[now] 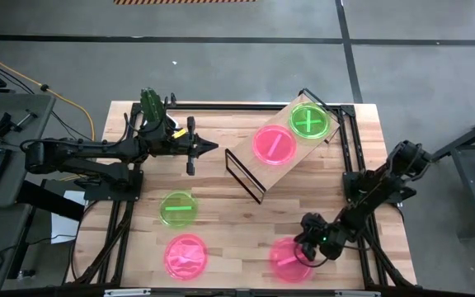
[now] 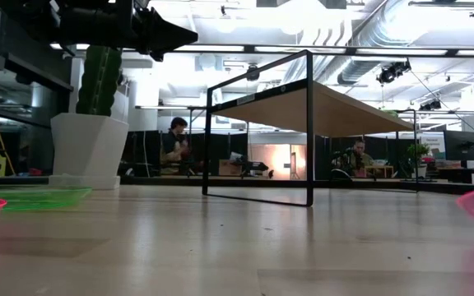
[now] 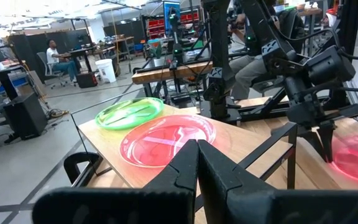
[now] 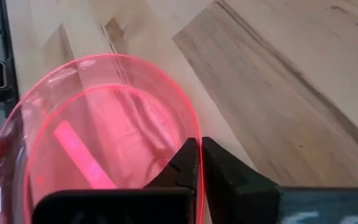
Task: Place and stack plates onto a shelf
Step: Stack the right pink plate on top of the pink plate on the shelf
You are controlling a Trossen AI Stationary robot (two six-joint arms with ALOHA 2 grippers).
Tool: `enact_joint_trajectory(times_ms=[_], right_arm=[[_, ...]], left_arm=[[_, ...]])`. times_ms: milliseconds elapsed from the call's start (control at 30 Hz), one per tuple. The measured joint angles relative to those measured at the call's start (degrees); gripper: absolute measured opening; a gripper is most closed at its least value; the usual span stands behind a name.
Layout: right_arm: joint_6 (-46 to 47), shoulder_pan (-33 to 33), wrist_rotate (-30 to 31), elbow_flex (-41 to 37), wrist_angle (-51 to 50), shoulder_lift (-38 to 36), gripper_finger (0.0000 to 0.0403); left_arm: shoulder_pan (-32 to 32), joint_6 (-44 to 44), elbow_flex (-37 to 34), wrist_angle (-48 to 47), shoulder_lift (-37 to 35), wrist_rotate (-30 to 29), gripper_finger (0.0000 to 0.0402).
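- My right gripper (image 1: pixel 302 246) sits at the near right corner of the table (image 1: pixel 229 223), fingers pinched onto the rim of a pink plate (image 4: pixel 98 143); in the right wrist view the thin pink edge runs right between the two dark fingers.
- That held pink plate's bar mark (image 4: pixel 82 155) runs diagonally across the dish; from above it's visible beside the gripper, slanting near-left to far-right on the table.
- Near left: another pink plate (image 1: pixel 185 256) flat on the table, mark too faint to read.
- Just behind it, a green plate (image 1: pixel 177 208), flat, its bar lying roughly crosswise (left-right in the high view).
- The shelf (image 1: pixel 258 161) stands mid-table right of centre, long axis diagonal, near-left to far-right.
- On the shelf: a pink plate (image 1: pixel 274 145) with bar slanted, roughly along the shelf's long axis, and next to it, toward the far end, a green plate (image 1: pixel 310 121) showing a crossed mark (probably two stacked, can't confirm).
- My left gripper (image 1: pixel 209 148) hovers just left of the shelf, fingers closed together on nothing, pointing at the shelf.
- Cactus pot (image 1: pixel 152 106) at the far left edge.
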Motion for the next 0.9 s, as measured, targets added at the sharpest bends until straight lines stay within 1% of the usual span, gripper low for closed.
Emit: enact_joint_trajectory(times_ms=[100, 300, 533, 667, 800, 900], right_arm=[[-1.16, -0.94, -1.68, -0.01, 2.14, 0.06, 0.0002], [-4.47, -4.01, -7.64, -0.02, 6.04, 0.08, 0.0], [-9.19, -8.28, -12.72, -0.02, 7.73, -0.29, 0.0], [-12.28, -10.12, -13.53, -0.03, 7.42, -2.38, 0.0], [-14.96, -11.62, -13.43, -0.01, 5.66, -6.43, 0.0], [-16.41, -12.24, -11.93, -0.01, 2.86, -10.06, 0.0]], left_arm=[[-0.02, 0.0, 0.0, 0.02, 0.0, 0.0, 0.0], [-0.01, -0.01, 0.0, 0.39, 0.0, -0.01, 0.0], [-0.02, -0.57, 0.0, 0.39, 0.0, 0.0, 0.0], [-0.02, -1.13, 0.0, 0.32, 0.0, 0.0, 0.0], [-0.02, -1.46, 0.0, 0.25, 0.0, 0.0, 0.0], [-0.02, -1.46, 0.0, 0.19, 0.0, 0.0, 0.0]])
